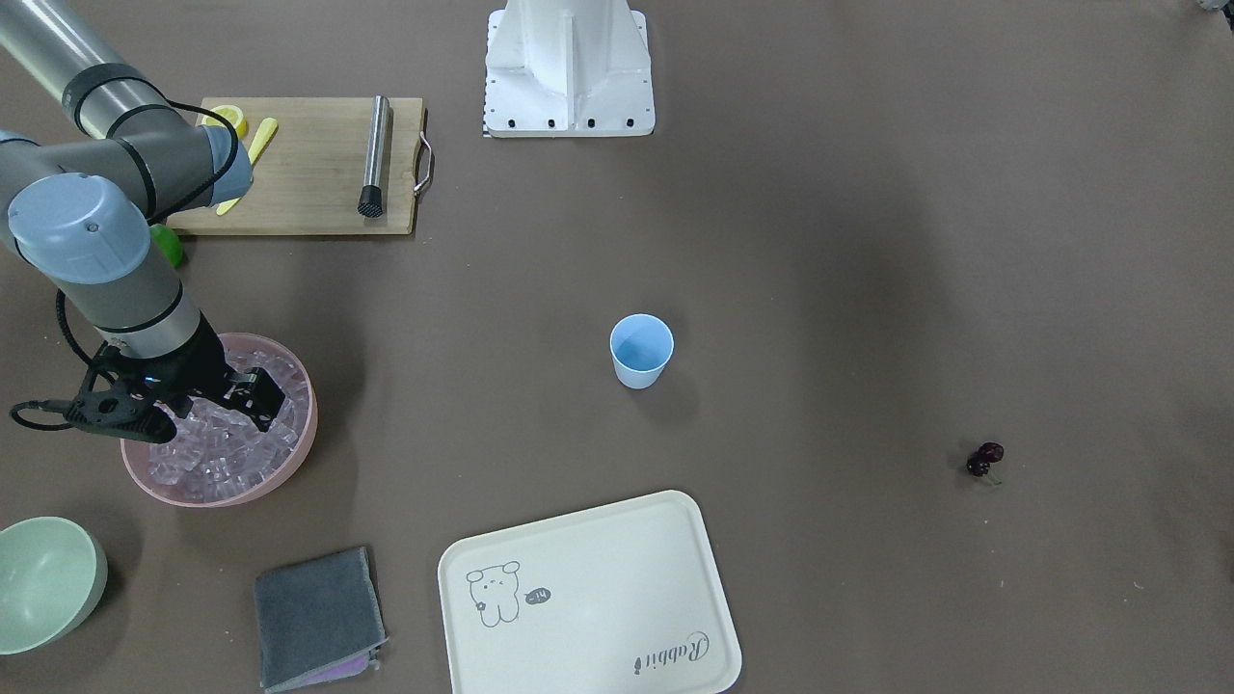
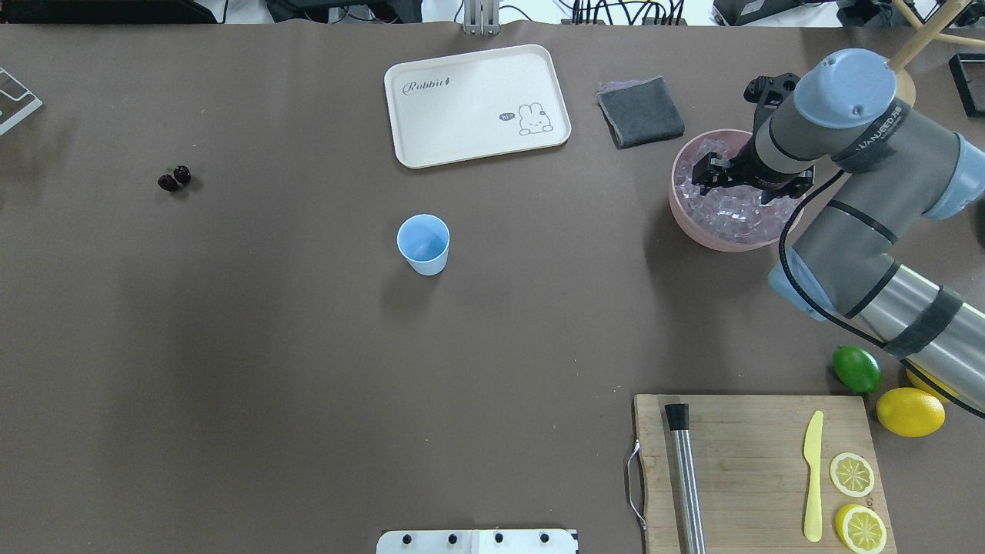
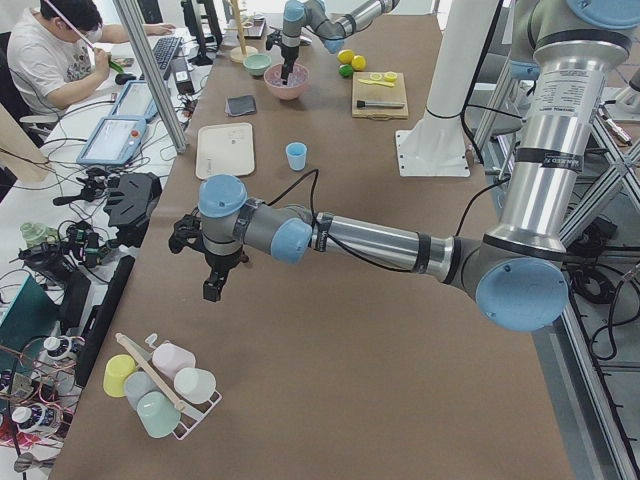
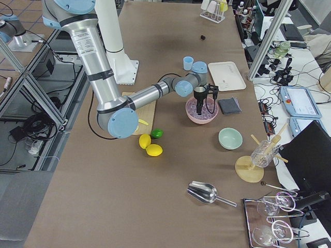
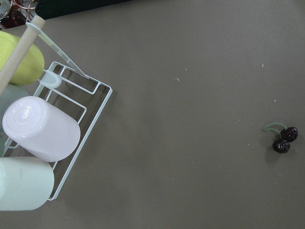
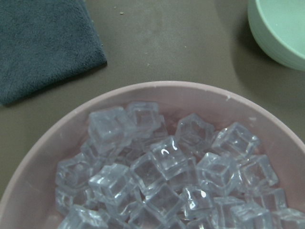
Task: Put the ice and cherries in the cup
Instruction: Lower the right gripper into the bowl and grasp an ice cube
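The light blue cup (image 1: 641,352) stands upright and empty mid-table; it also shows in the overhead view (image 2: 423,245). The ice (image 1: 231,439) is heaped in a pink bowl (image 1: 289,472), also seen from overhead (image 2: 731,215) and close up in the right wrist view (image 6: 167,176). My right gripper (image 2: 750,185) hangs over the ice with its jaws apart and holds nothing. The cherries (image 2: 174,178) lie on the table far from the cup, at the right of the left wrist view (image 5: 285,140). My left gripper (image 3: 215,285) shows only in the left side view; it holds nothing, but I cannot tell whether it is open.
A cream tray (image 2: 477,104) and a grey cloth (image 2: 640,111) lie beyond the cup. A pale green bowl (image 1: 43,578) sits near the pink bowl. A cutting board (image 2: 754,462) holds a metal muddler, a knife and lemon slices, with a lime (image 2: 856,368) beside it. A cup rack (image 5: 47,138) lies near the cherries.
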Robot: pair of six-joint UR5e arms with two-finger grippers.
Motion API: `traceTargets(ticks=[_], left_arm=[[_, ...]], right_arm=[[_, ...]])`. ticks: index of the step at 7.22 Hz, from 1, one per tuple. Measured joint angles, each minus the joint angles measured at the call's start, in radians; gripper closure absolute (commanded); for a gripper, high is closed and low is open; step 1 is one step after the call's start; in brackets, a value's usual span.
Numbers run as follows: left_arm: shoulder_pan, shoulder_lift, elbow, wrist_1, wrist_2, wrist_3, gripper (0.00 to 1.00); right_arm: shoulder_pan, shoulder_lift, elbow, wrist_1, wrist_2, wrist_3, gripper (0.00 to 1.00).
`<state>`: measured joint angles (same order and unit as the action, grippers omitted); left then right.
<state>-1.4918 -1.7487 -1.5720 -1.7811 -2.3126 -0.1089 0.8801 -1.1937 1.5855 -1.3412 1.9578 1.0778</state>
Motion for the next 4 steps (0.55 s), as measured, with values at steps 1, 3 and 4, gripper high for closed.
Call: traceTargets(ticks=[1, 3, 4], left_arm=[[0.000, 0.000, 0.002, -0.001, 0.000, 0.000, 0.03], [0.001, 0.000, 0.004, -0.001, -0.001, 0.000, 0.03], [0.001, 0.000, 0.005, -0.004, 0.000, 0.000, 0.03]], right_arm=[[-0.003, 0.000, 0.002, 0.001, 0.000, 0.002, 0.03], [-0.006, -0.001, 0.004, 0.001, 0.000, 0.002, 0.03], [-0.008, -0.002, 0.004, 0.001, 0.000, 0.002, 0.06]])
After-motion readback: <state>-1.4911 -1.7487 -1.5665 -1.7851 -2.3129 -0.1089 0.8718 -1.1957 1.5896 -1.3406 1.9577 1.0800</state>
